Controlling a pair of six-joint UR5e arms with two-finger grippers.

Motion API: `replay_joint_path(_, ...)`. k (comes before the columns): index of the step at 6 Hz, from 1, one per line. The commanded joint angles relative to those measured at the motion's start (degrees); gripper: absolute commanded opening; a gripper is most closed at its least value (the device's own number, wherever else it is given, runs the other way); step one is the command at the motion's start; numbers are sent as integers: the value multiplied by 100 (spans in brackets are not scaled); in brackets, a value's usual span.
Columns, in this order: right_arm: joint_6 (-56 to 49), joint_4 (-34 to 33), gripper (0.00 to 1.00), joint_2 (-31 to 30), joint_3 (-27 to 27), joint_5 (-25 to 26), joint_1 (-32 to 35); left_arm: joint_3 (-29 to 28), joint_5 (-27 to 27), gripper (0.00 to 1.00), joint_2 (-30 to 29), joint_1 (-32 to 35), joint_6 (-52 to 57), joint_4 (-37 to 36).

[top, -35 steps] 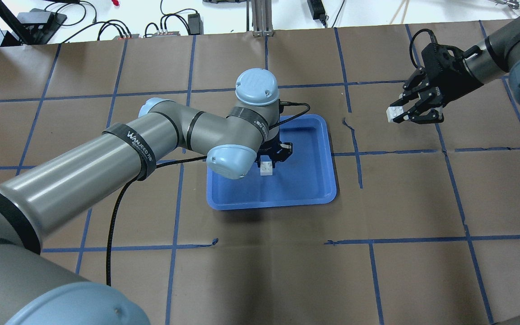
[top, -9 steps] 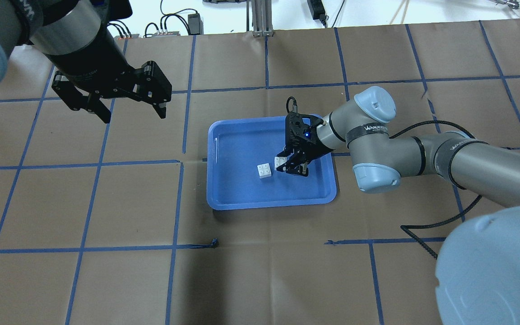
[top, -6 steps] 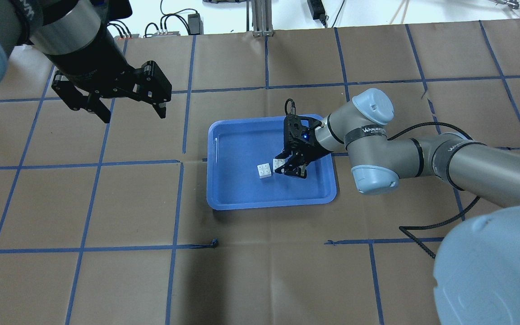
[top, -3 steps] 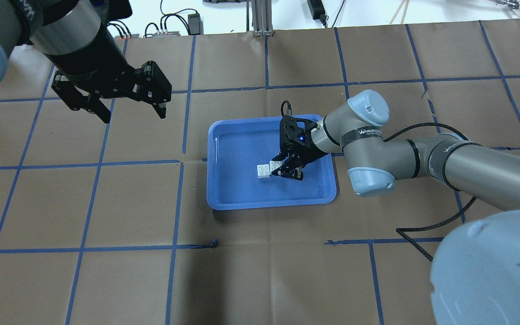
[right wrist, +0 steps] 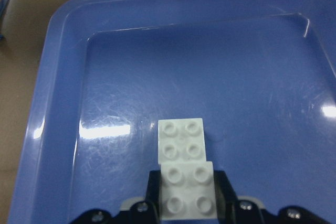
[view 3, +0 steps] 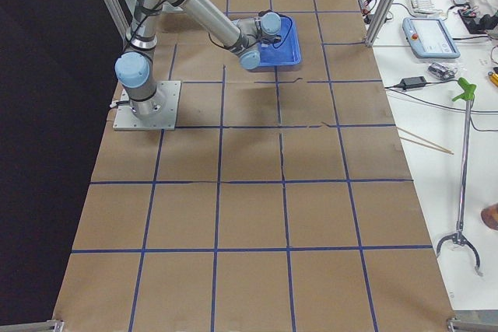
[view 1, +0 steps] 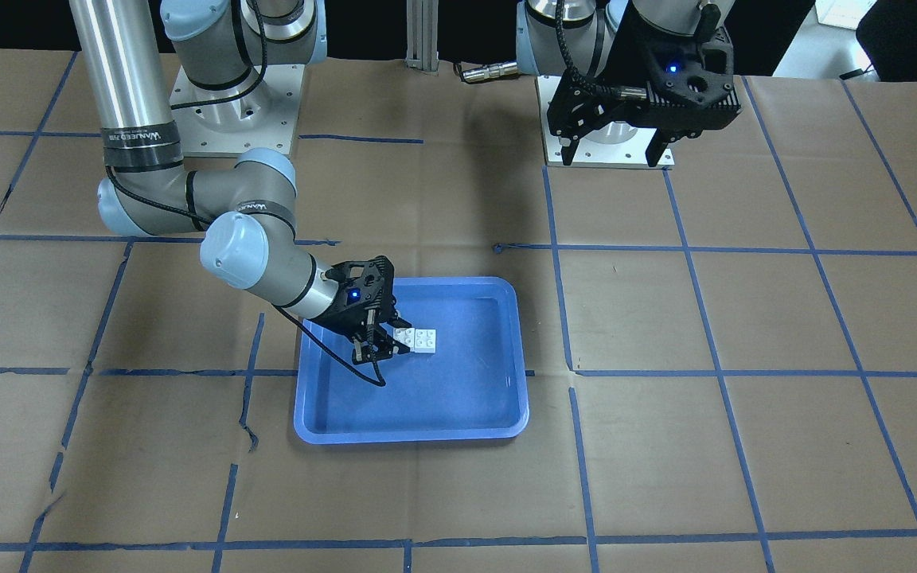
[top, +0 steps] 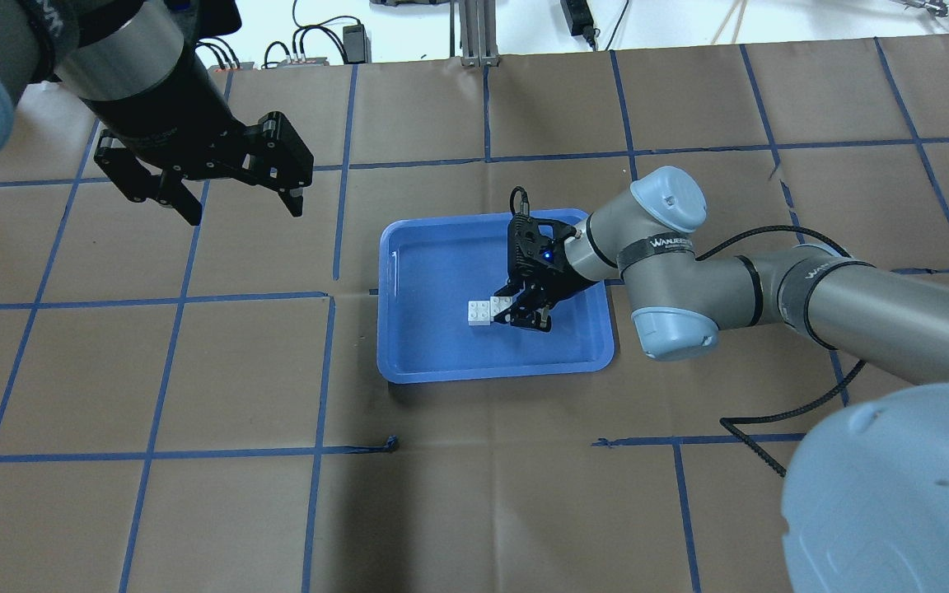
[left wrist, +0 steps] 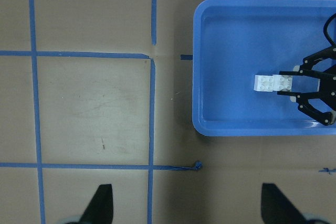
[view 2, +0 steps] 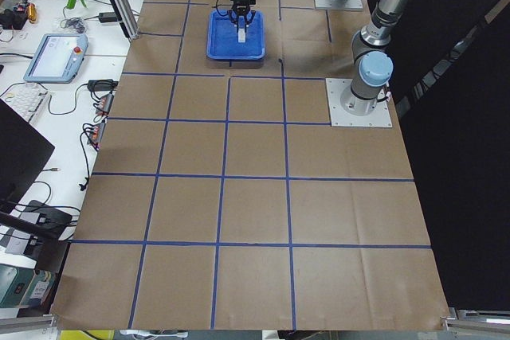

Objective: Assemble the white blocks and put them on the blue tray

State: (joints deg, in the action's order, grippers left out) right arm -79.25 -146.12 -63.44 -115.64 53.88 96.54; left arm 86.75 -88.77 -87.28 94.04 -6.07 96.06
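White four-stud plastic bricks (right wrist: 181, 140): one on glossy blue rounded tray (top: 409, 372), other pinched in right gripper (top: 526, 321), now touching it, gap closed. Left gripper (top: 245, 214) spread, raised.

The tray (top: 433, 263) sits near the middle of the table (top: 524, 511). Near its centre, the free block (right wrist: 181, 139) rests on the tray floor. In the overhead view the held block (right wrist: 188, 188) is against its right side, between the fingers of the right gripper (top: 518, 312). The left gripper (top: 245, 210) hangs well apart, left of and beyond the tray.
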Motion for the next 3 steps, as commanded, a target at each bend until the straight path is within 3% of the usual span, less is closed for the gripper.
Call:
replay_joint_path(1, 6, -39, 28, 43, -2, 0, 5, 0, 0, 99, 0, -9, 0, -8)
replay_joint_path(3, 15, -65, 28, 34, -90, -18, 5, -9, 0, 99, 9, -9, 0, 0)
